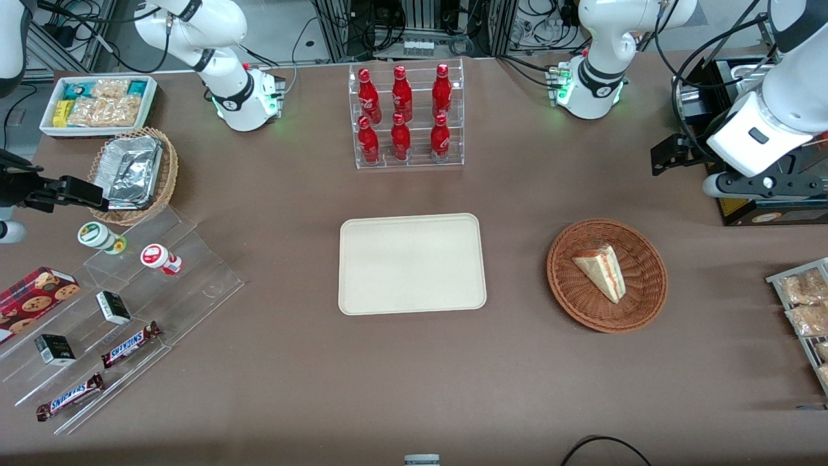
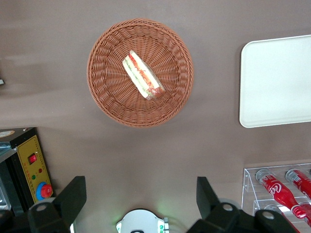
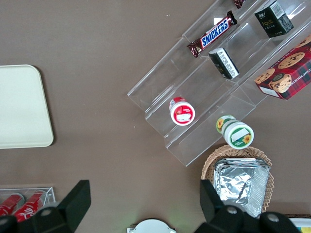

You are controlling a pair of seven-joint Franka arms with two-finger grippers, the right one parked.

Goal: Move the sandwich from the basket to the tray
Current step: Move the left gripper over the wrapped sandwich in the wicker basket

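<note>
The sandwich (image 1: 601,268) (image 2: 142,76), a pale bread wedge with red and green filling along its cut edge, lies in the round reddish-brown basket (image 1: 569,304) (image 2: 107,92). The cream tray (image 1: 412,263) (image 2: 277,82) lies flat beside the basket, toward the parked arm's end, with nothing on it. My left gripper (image 2: 141,194) hangs high above the table, farther from the front camera than the basket. It is open, with nothing between its black fingers (image 2: 73,196), and well apart from the sandwich.
A clear rack of red bottles (image 1: 406,116) stands farther back than the tray. A black box with a red button (image 2: 34,170) sits near the left arm. Snack packets (image 1: 805,304) lie at the working arm's end. Acrylic steps with snacks (image 1: 116,304) and a foil-tray basket (image 1: 132,171) sit at the parked arm's end.
</note>
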